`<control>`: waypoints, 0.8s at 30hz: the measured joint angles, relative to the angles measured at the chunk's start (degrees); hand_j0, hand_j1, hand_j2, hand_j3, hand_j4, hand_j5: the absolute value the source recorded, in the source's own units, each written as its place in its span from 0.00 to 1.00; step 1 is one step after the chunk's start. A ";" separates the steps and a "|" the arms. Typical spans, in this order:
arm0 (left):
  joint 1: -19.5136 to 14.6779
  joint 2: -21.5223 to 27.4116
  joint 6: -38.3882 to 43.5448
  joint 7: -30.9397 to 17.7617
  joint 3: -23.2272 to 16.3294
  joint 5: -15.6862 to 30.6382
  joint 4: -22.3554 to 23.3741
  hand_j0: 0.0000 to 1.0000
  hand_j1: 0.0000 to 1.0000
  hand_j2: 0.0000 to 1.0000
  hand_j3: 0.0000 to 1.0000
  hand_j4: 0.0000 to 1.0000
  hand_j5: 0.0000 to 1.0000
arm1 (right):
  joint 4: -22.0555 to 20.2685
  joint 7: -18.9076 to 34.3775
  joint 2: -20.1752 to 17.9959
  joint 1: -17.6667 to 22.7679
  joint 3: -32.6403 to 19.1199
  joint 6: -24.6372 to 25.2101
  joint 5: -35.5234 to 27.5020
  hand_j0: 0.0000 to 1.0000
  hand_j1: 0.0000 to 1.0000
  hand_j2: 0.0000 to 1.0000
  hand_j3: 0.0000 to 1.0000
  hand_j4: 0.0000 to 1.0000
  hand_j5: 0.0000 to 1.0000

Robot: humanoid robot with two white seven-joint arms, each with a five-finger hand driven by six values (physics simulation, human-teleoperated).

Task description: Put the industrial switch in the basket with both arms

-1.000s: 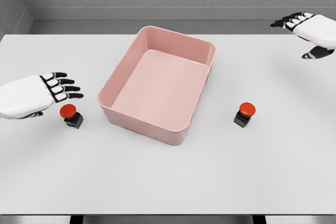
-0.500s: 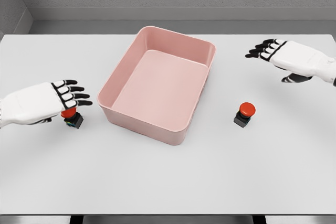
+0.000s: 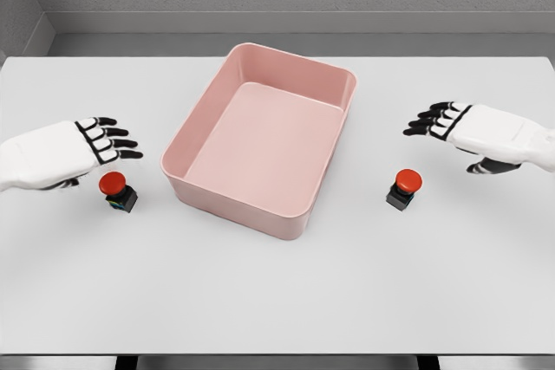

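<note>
Right robot hand [image 3: 473,132] is coming in fast: a second ago it was up at the far right edge of the surface [image 3: 277,292], half a second ago it was halfway in, now it is hovering just behind and right of the right industrial switch [image 3: 404,188], fingers spread, palm down, holding nothing. Not touching the switch yet; there is a visible gap between fingertips and the red button. Left robot hand [image 3: 65,153] is doing the opposite: half a second ago it was overlapping the left industrial switch [image 3: 116,191] and hiding part of the red cap, now it is sitting slightly back and up, so the whole cap is showing again. Fingers are extended and empty there too. Neither switch has moved across the three frames; both are still upright on the surface, one on each side of the pink basket [image 3: 247,197], well outside its walls. Basket is still empty and hasn't shifted. Reading this as both arms still being in the approach phase, no grasp made on either side. The left pull-back is looking like a re-alignment rather than a miss, but I can't confirm that. Next, each hand is needing to drop over its switch and close around the body below the cap before any lift toward the basket.
</note>
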 measured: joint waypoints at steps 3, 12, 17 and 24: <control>-0.70 -0.11 0.00 -0.02 -3.01 -0.14 0.57 0.94 0.94 0.94 0.94 0.94 0.94 | -0.69 0.02 0.21 0.26 -0.01 0.00 -0.06 1.00 1.00 1.00 1.00 1.00 1.00; -0.88 -0.21 -0.01 0.08 -5.93 -1.29 0.88 0.94 0.94 0.94 0.94 0.94 0.94 | -2.19 0.46 0.90 1.58 0.52 0.00 -0.09 1.00 1.00 1.00 1.00 1.00 1.00; -0.88 -0.42 -0.01 0.11 -6.03 -1.40 0.92 0.91 0.91 0.91 0.91 0.91 0.91 | -2.51 0.43 1.56 1.49 1.70 0.00 -0.06 1.00 1.00 1.00 1.00 1.00 1.00; -0.97 -1.74 -0.01 0.05 -6.11 -1.83 1.57 0.91 0.91 0.91 0.91 0.91 0.91 | -2.53 0.61 3.35 1.49 3.72 0.00 0.38 1.00 1.00 1.00 1.00 1.00 1.00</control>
